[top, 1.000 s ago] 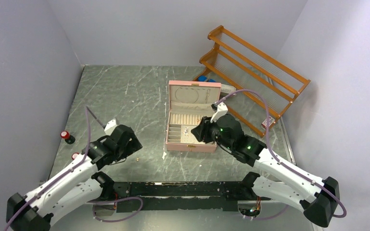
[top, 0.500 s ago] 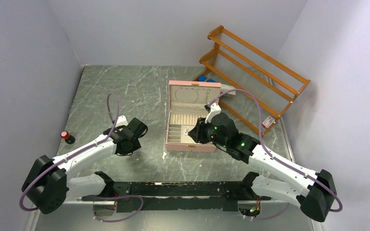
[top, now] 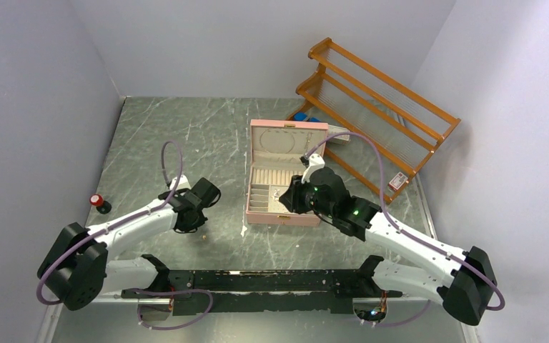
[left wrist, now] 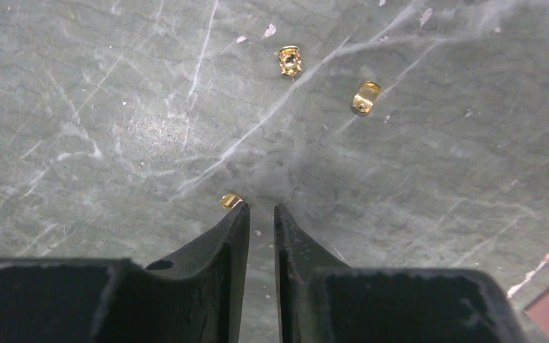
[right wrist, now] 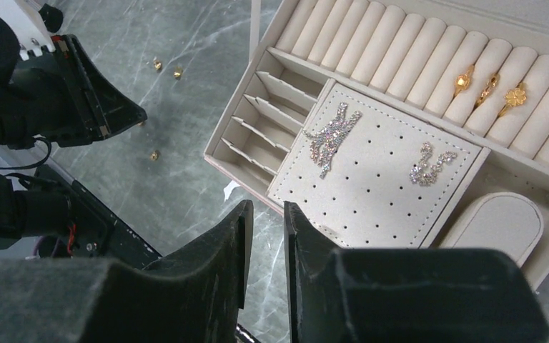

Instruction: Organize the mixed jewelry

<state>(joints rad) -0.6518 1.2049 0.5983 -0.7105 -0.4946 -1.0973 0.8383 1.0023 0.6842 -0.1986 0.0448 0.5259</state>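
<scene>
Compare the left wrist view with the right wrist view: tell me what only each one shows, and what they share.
Only the left wrist view: a close look at the small gold piece lying just beside one tip of the left fingers, not between them. Only the right wrist view: the inside of the open jewelry box, with three gold rings in its rolls and two sparkly pieces on the perforated pad. Shared: the marble table, three loose gold pieces on it, and the left fingers themselves.
</scene>
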